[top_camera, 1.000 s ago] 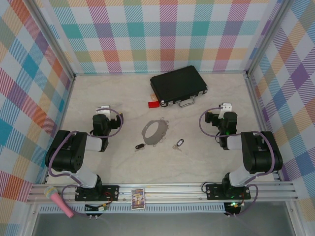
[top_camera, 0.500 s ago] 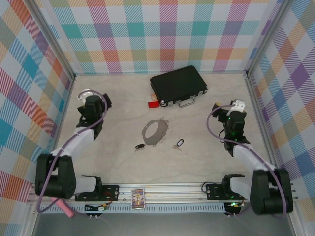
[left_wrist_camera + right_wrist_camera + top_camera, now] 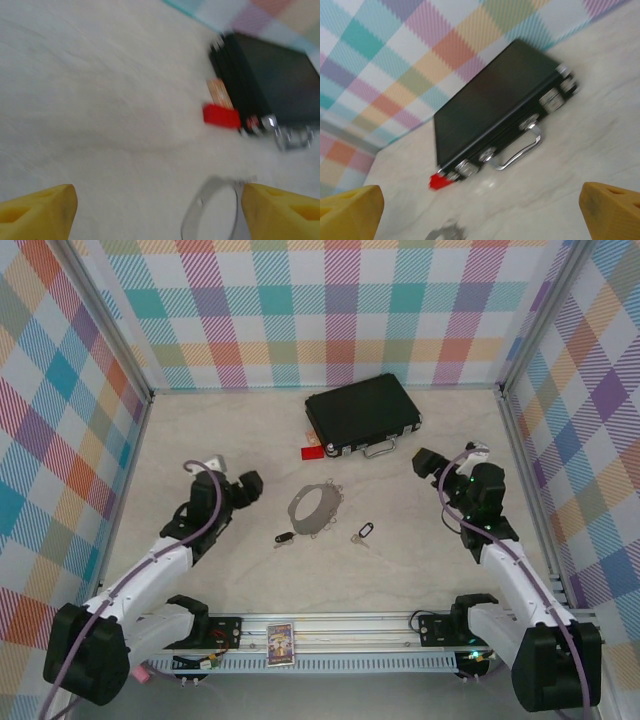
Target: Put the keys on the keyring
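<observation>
You've got the L gripper (image 3: 247, 487), jaws wide, nearer to the black-head key (image 3: 285, 538), which lies flat to its right and toward the bases, long axis approx. left-right, just beside the keyring (image 3: 317, 508) (R gripper (image 3: 424, 462), also wide, sits beyond the silver key (image 3: 363, 533)).

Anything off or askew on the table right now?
Nothing spilled or damaged. Only the black rectangular case sits skewed to the checked back wall, with a small red tag by its near-left corner.
</observation>
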Tool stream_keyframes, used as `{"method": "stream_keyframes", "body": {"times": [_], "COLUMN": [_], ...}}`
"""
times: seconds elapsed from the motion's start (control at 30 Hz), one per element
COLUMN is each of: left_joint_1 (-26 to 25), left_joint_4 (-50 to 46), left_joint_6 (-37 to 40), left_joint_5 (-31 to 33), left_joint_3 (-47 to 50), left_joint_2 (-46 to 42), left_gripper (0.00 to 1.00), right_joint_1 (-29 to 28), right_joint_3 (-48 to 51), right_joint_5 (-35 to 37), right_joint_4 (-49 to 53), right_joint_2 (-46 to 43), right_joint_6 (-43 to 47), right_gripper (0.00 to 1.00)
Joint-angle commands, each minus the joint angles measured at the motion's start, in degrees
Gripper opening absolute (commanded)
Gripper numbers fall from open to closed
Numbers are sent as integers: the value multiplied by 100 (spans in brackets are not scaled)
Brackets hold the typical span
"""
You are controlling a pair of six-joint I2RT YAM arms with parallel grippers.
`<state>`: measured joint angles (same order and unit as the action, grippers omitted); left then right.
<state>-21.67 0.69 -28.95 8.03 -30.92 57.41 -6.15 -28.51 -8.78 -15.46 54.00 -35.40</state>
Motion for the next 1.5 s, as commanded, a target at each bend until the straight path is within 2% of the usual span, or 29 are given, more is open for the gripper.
{"method": "stream_keyframes", "body": {"times": [0.0, 0.07, 0.17, 0.3, 0.6, 0.73, 1.0, 1.23, 1.47], "left_joint_1": [-676, -1116, -1618, -2245, -3742, -3911, -4135, -4135, -4136], "left_joint_4": [-127, -172, -411, -753, -1183, -1417, -2269, -2674, -2645], "left_joint_6": [122, 181, 186, -297, -1148, -1346, -1396, -1431, -1441], "left_joint_5": [235, 385, 538, 757, 1881, 2027, 2434, 2597, 2510], "left_joint_3": [113, 156, 60, -256, -1166, -1527, -2297, -2639, -2657], "left_joint_2": [-42, 57, 285, 735, 2053, 2792, 3895, 4365, 4516], "left_gripper": [82, 80, 70, 59, 43, 35, 27, 19, 18], "right_joint_1": [-349, -523, -668, -933, -1018, -1017, -1020, -1018, -1019], "right_joint_3": [-183, -220, -83, -31, 74, 92, 74, 84, 83], "right_joint_5": [-456, -309, -395, -88, 186, 122, 85, 60, 34], "right_joint_4": [264, 448, 259, 351, 423, 375, 422, 402, 394], "right_joint_2": [-8, -62, -76, -4, -39, 78, 37, 51, 41], "right_joint_6": [-56, 38, -83, -16, 7, -83, -121, -160, -168], "right_gripper": [99, 99, 99, 99, 99, 99, 99, 99, 99]}}
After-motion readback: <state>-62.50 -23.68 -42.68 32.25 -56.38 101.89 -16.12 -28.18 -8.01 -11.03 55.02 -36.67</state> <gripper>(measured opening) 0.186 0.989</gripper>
